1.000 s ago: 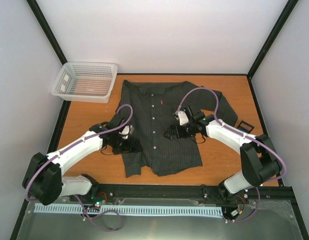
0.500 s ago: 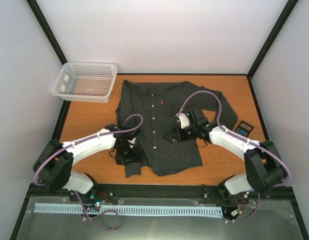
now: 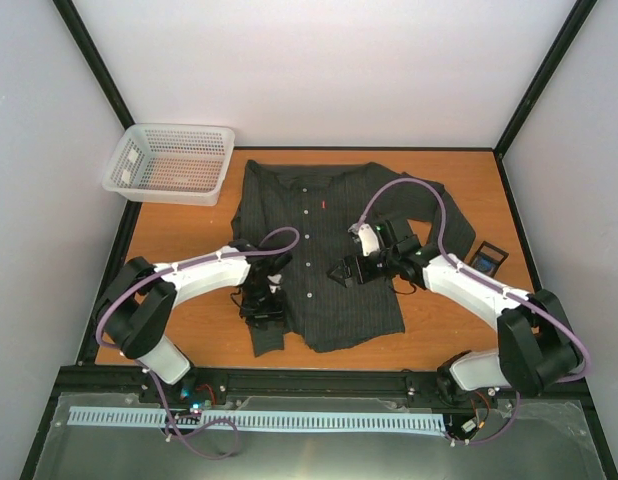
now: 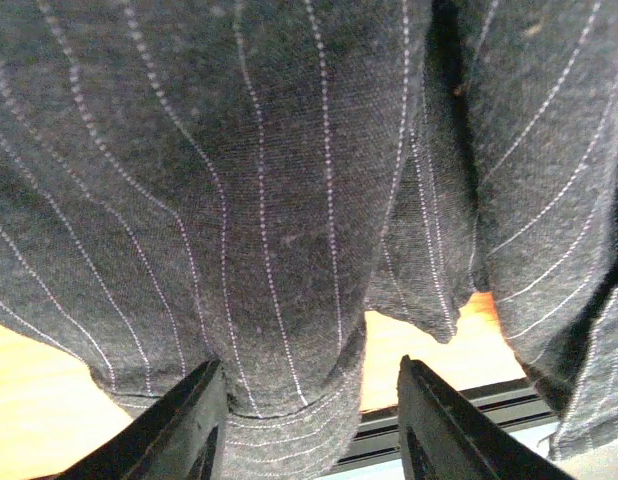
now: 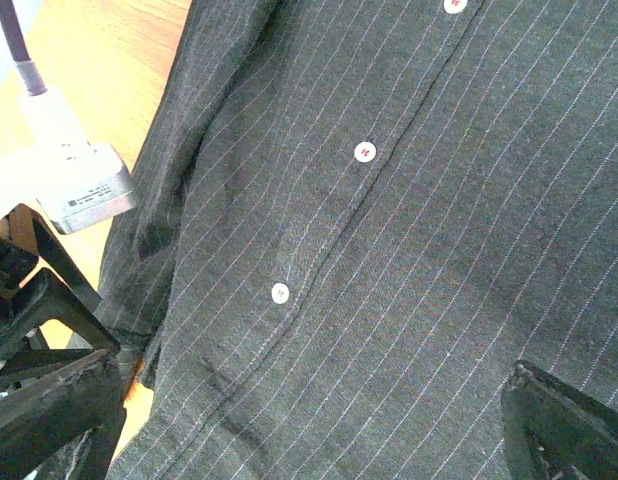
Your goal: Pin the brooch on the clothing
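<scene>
White walls enclose an orange counter (image 3: pixel 179 240) with a basket (image 3: pixel 169 160) in its far left corner. The shirt (image 3: pixel 319 225) lies flat mid-counter, collar away from the arms. The left pincer (image 3: pixel 261 303) is down at the shirt's near left hem, its fingers (image 4: pixel 199 425) apart with a fold of cloth between them; whether they pinch it I cannot tell. The left arm (image 3: pixel 199 275) bends inward, wrist tipped down. The right pincer (image 3: pixel 344 272) hovers wide above the shirt front beside the button row, and the right arm (image 3: pixel 469 285) reaches in low from the right.
</scene>
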Tool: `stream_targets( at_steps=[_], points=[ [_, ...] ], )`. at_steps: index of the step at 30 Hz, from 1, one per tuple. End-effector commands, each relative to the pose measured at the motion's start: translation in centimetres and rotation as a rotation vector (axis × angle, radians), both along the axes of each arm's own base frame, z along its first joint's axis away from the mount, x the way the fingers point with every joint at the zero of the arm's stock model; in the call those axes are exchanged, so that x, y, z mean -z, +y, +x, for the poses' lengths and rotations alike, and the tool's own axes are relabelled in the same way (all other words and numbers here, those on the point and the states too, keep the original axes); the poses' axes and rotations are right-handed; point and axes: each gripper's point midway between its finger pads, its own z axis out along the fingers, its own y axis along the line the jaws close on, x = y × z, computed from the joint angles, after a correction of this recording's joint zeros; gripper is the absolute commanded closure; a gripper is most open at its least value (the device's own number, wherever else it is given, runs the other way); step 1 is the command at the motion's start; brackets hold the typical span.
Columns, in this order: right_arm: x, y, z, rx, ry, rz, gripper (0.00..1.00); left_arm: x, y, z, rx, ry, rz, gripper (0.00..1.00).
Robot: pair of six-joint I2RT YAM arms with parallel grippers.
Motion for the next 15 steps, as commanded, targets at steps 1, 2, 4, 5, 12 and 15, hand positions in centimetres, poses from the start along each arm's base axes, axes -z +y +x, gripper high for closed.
stream_targets(
  at_steps=[1, 2, 4, 5, 12, 15],
  points=[
    [-0.8, -0.3, 0.0, 0.001, -0.044, -0.013, 0.0, -0.5, -0.7, -0.4, 0.052, 0.025, -0.02, 0.58],
    [-0.9, -0.4, -0.1, 0.006, -0.045, -0.015, 0.0, -0.5, -0.6, -0.4, 0.052, 0.026, -0.02, 0.64],
    [-1.0, -0.6, -0.2, 0.012, -0.046, -0.011, 0.0, -0.5, -0.4, -0.5, 0.047, 0.026, -0.011, 0.77],
    [-0.9, -0.6, -0.4, 0.012, -0.044, -0.008, 0.0, -0.6, -0.2, -0.5, 0.044, 0.021, -0.002, 0.85],
    [-0.3, 1.8, -1.5, -0.101, -0.068, -0.007, 0.01, -4.0, 3.7, 2.2, -0.059, -0.164, 0.186, 0.99],
    [-0.5, 4.7, -2.7, -0.222, -0.093, -0.027, 0.01, -8.6, 7.5, 4.7, -0.209, -0.336, 0.329, 0.99]
  ],
)
